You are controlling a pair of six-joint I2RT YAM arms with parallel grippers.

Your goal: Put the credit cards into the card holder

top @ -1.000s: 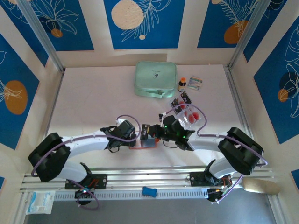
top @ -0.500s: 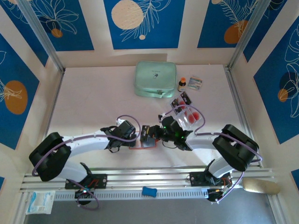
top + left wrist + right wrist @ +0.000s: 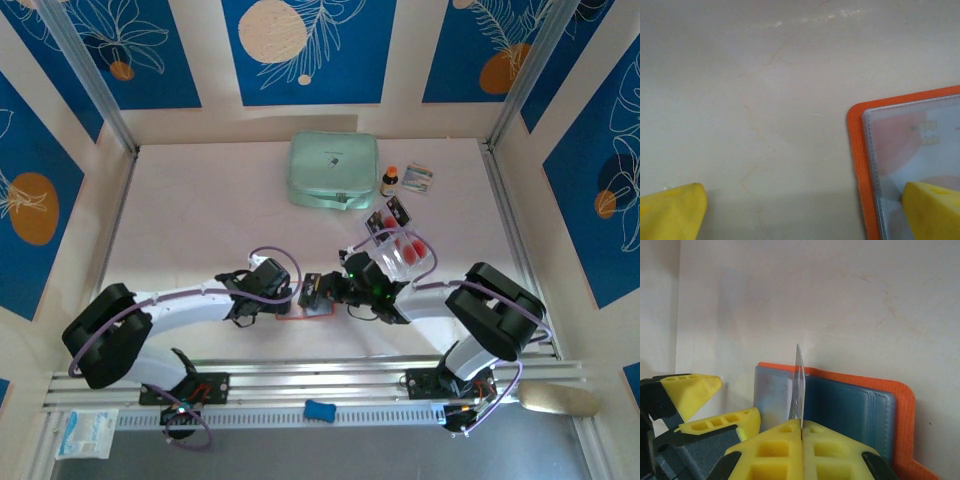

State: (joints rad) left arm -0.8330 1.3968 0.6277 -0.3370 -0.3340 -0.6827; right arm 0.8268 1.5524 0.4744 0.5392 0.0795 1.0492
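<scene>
Your right gripper (image 3: 801, 434) is clenched on one credit card (image 3: 799, 382), held upright on its edge with its far end over the open card holder (image 3: 860, 402). The holder lies flat on the table (image 3: 765, 75) near the front edge, between the two wrists, with its orange cover down and its clear sleeves facing up. Your left gripper (image 3: 800, 212) is spread wide and grasps nothing. One fingertip (image 3: 932, 207) presses on the sleeve near the holder's corner, apparently to pin it. The other sits on bare table, well apart from the holder.

Through that top sleeve, in the left wrist view, you can make out a pale face with a reddish round patch and small print. I judge from this that at least one card is already seated; how many lie beneath it I cannot tell. The card in hand does not look seated. From the right wrist view its edge stands over the line between the pale sleeve and the bluer ones, but whether it has entered a slot is hidden.

In the top view, further credit cards (image 3: 398, 238) rest in the clear tray (image 3: 412, 255) beside your right wrist, some dark and some with red dots. The job reads as partway done: you have this card to slide home, then the tray's cards to fetch.
</scene>
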